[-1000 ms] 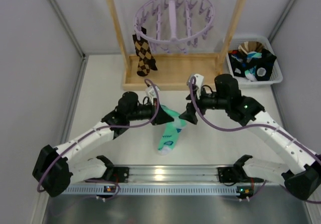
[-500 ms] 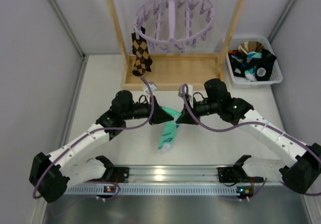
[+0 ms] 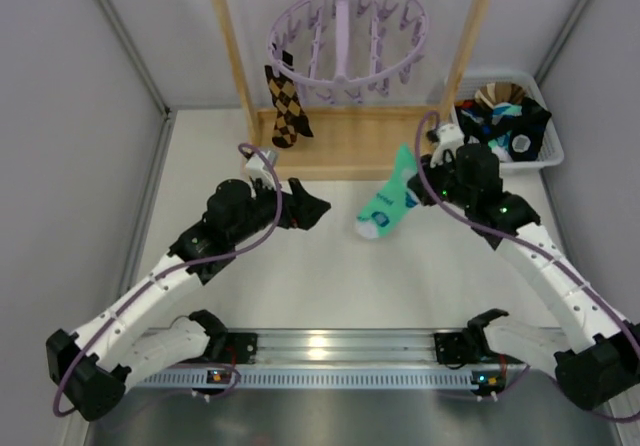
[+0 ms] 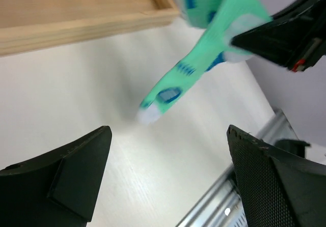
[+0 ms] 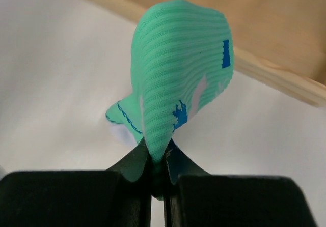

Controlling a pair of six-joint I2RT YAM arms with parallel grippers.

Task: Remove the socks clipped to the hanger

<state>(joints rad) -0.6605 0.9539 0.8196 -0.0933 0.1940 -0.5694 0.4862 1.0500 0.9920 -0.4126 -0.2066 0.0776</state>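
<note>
My R gripper (image 5: 157,158) clamped on mint sock (image 5: 178,59), thin fold only; L gripper (image 4: 168,155) apart, empty. Cd slip out, or toe snags wooden stand (image 3: 330,146) on far side.

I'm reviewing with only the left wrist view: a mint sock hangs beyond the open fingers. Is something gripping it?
Observer: Yes. The right gripper is shut on a fold of the mint sock.
Operator: Anything clipped on the hanger?
Observer: One brown argyle item hangs from the left side of the lilac hanger.
Operator: Other socks around?
Observer: Several lie in a white basket at the far right.
</note>
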